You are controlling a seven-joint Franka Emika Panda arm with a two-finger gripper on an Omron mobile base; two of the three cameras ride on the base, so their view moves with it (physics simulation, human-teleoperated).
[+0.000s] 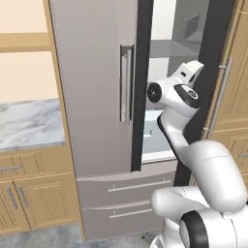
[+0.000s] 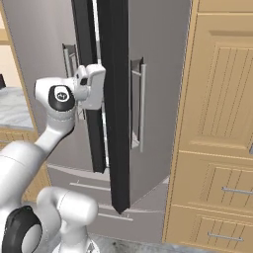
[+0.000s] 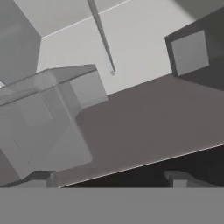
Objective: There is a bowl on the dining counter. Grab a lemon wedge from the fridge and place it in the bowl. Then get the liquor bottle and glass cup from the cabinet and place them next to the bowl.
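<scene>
The grey steel fridge (image 1: pixel 97 97) stands with its left door shut and its right door (image 2: pixel 116 99) swung open towards me. My white arm reaches into the open compartment (image 1: pixel 164 53) at shelf height. In the hand view my gripper (image 3: pixel 111 179) is open, its two dark fingertips (image 3: pixel 43 178) wide apart with nothing between them. Ahead of it lie a grey fridge shelf (image 3: pixel 144 127), a clear bin (image 3: pixel 43 118) on the left and a dark block (image 3: pixel 192 52) at the upper right. The lemon wedge, bowl, dining counter, liquor bottle, glass cup and cabinet are out of view.
The open door's dark edge (image 2: pixel 113 148) stands close beside my wrist. Tall light wood panels with bar handles (image 2: pixel 217 123) flank the fridge on the right. A marble-topped counter (image 1: pixel 29 121) over wooden doors sits to the fridge's left. Two fridge drawers (image 1: pixel 126 193) lie below.
</scene>
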